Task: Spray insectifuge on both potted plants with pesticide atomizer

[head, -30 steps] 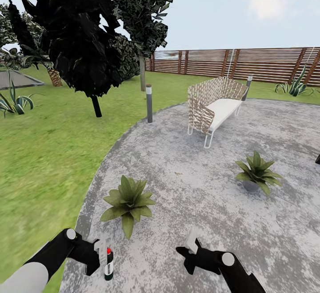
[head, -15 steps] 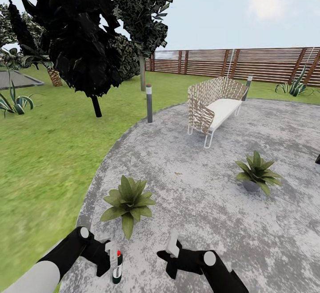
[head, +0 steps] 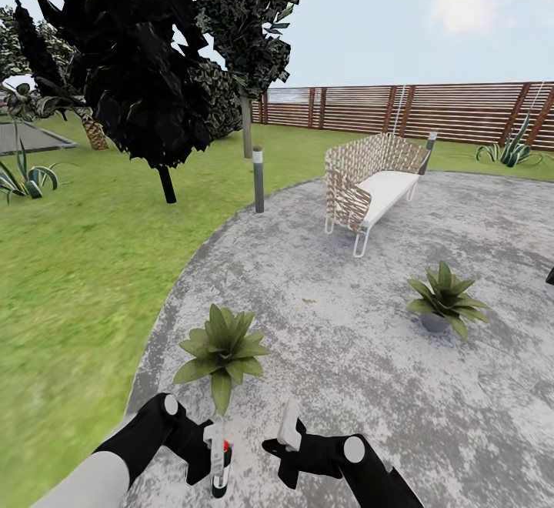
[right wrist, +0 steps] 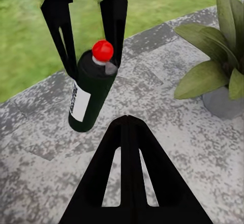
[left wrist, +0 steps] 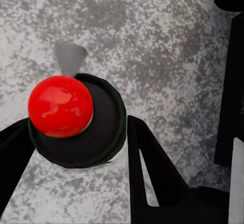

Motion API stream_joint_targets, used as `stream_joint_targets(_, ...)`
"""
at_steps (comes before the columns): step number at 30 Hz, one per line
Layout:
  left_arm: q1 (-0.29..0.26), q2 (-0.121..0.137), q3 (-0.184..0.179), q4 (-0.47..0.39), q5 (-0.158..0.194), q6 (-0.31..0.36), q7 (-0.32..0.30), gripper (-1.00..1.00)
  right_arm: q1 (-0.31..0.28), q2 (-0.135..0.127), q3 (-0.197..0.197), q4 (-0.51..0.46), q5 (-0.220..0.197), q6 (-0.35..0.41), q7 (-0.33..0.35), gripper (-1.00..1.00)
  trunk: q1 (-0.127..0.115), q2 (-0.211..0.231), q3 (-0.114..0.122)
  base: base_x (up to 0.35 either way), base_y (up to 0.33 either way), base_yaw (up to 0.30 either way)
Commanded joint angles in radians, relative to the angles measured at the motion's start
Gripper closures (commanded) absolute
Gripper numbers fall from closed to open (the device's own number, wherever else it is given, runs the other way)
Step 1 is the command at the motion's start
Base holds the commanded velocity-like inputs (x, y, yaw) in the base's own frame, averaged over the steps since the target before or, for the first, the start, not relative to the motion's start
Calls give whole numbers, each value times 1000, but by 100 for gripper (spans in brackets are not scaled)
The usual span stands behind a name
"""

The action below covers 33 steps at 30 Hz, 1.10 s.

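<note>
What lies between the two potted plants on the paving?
In the head view, only bare mottled grey paving lies between the near potted plant and the far potted plant.

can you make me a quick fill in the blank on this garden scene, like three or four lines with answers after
1. The left gripper is shut on the pesticide atomizer, whose round top knob is ____.
2. The right gripper holds ____.
3. Both potted plants, the near one and the far one, stand on the grey ____, not on the lawn.
4. The wicker bench has a ____ seat cushion.

Missing words: red; nothing; paving; white
</note>
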Motion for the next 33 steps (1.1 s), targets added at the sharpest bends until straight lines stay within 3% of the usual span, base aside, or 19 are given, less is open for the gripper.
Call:
stream_joint_targets(1,-1,-3,-4,-2,-2,-3,-2,100,0,0,-2,-1,11,-6,1,100,0,0,-1,0,0,0)
stream_joint_targets(11,-2,-44,-3,0,0,-9,-6,100,0,0,-2,-1,11,-6,1,100,0,0,-1,0,0,0)
stream_joint_targets(21,-2,-60,-6,1,0,-44,-24,100,0,0,-2,-1,12,-6,1,100,0,0,-1,0,0,0)
stream_joint_targets(27,-2,-71,-42,1,0,-45,-24,100,0,0,-2,-1,12,-6,1,100,0,0,-1,0,0,0)
stream_joint_targets(33,-2,-79,-46,1,3,-46,-25,100,0,0,-2,-1,12,-6,1,100,0,0,-1,0,0,0)
